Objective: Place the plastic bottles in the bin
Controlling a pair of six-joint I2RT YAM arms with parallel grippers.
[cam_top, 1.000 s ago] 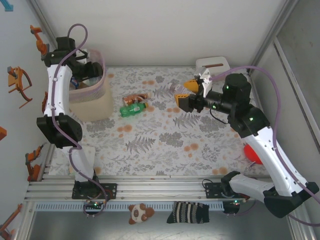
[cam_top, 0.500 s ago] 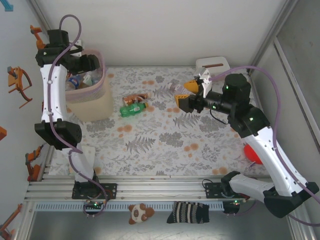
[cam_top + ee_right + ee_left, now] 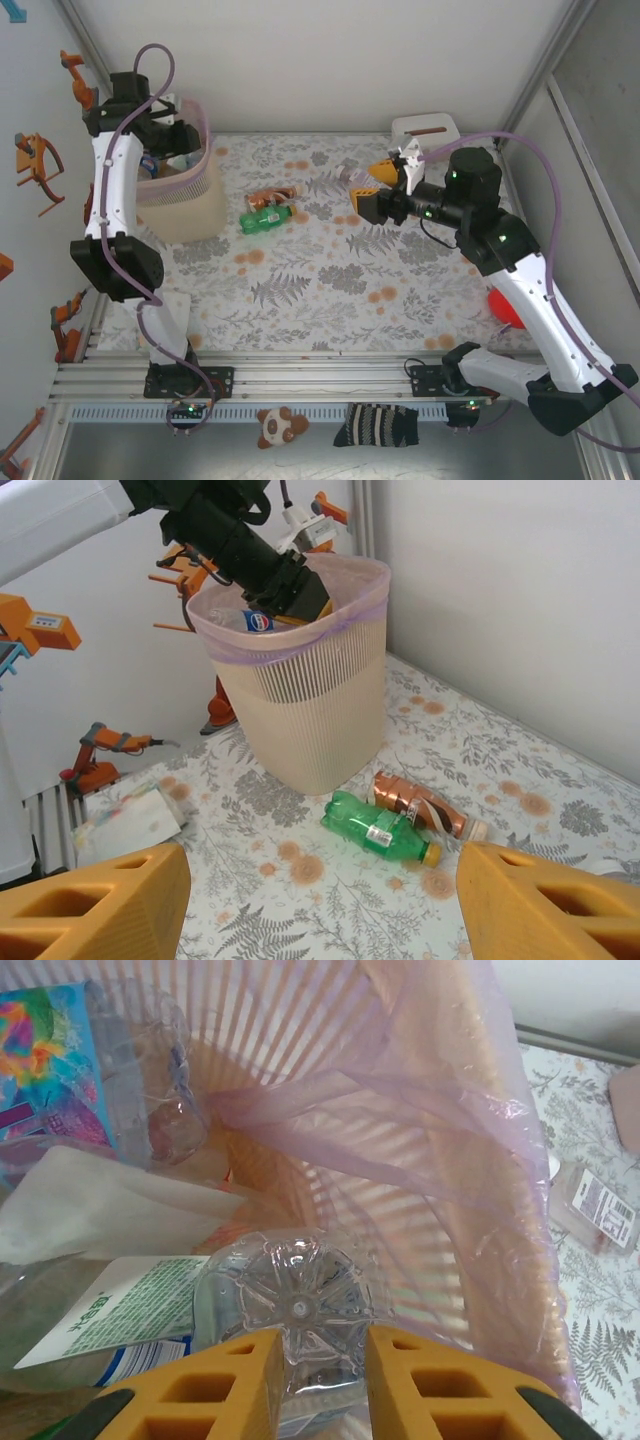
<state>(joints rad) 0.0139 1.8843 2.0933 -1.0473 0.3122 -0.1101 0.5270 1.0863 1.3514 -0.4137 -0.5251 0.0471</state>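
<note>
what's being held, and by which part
Right hand open, empty. Left hand part open in the bin, clear bottle beyond its tips; hold cannot be told.

Green bottle (image 3: 265, 219), pale-pink ribbed bin (image 3: 185, 205)

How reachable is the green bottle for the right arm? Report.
Probably reachable: the right gripper hovers open above the table, nothing between it and the green bottle; a copper bottle lies close beside.

Your worktop (image 3: 330, 280) carries a fern-and-flower print cover. The pale bin (image 3: 185, 215) stands at its far left corner. Near the bin, a green bottle (image 3: 265, 218) and an orange-labelled bottle (image 3: 272, 196) lie side by side. A white lidded box (image 3: 425, 128) occupies the far right corner, and a red object (image 3: 505, 308) lies at the right edge.
</note>
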